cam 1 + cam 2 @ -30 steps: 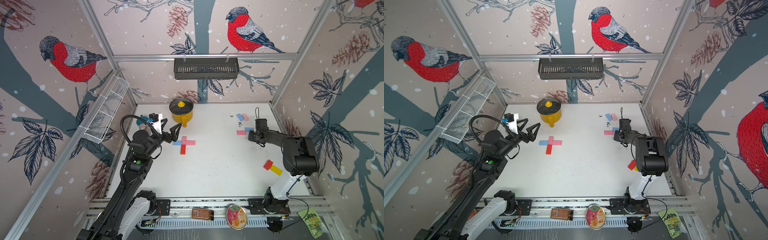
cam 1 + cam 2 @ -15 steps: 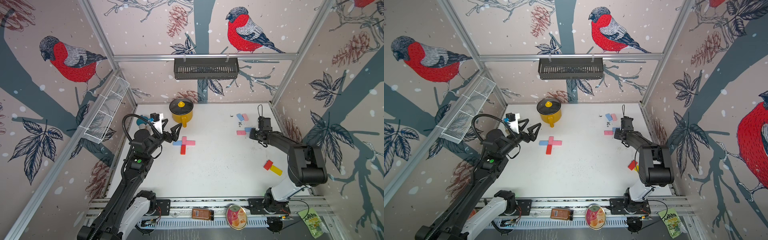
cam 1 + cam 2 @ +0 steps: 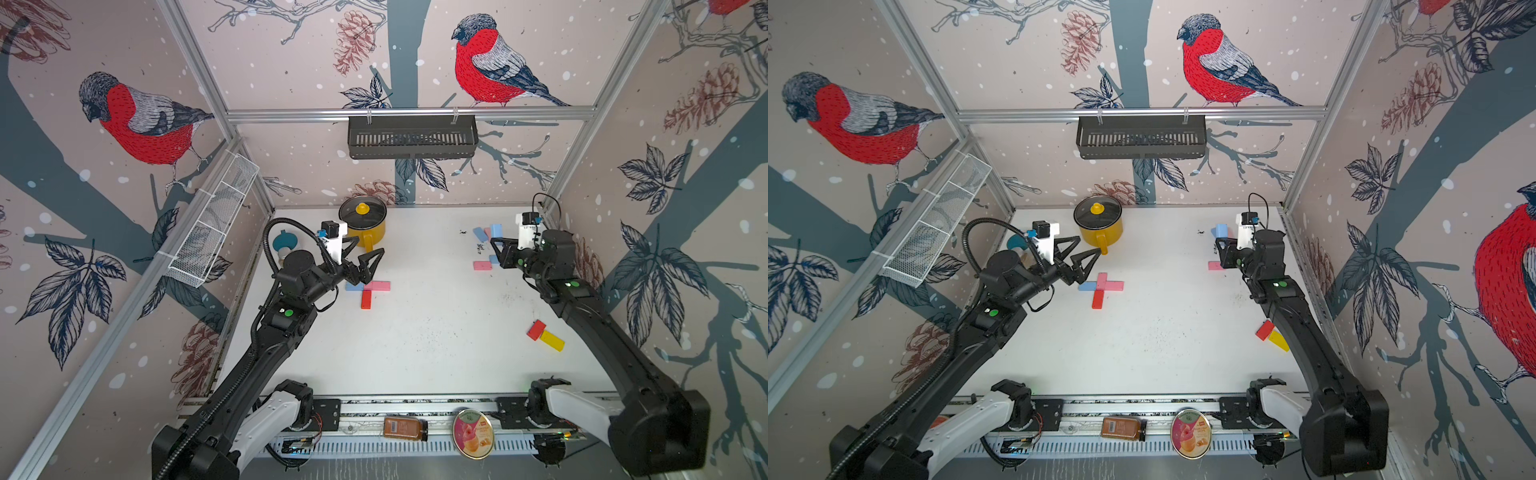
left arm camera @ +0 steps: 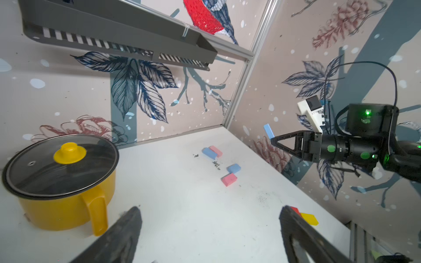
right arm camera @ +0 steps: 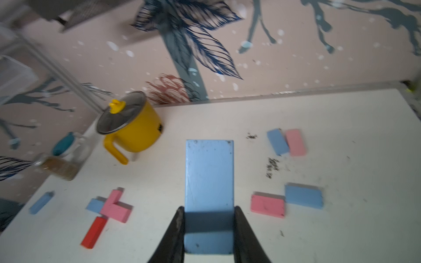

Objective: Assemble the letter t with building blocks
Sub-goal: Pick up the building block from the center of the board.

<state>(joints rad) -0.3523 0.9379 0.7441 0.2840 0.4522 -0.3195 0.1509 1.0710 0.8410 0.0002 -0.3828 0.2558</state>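
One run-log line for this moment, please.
right gripper: shut on flat light blue rectangular block, held off the white table | left gripper: open, empty, high above the table

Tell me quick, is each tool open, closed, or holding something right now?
Left tool: open, holding nothing.
Right tool: closed on a light blue block.

Soft, even light, faint shadows; wide-angle bending at edges; right wrist view dimmer, motion-blurred.
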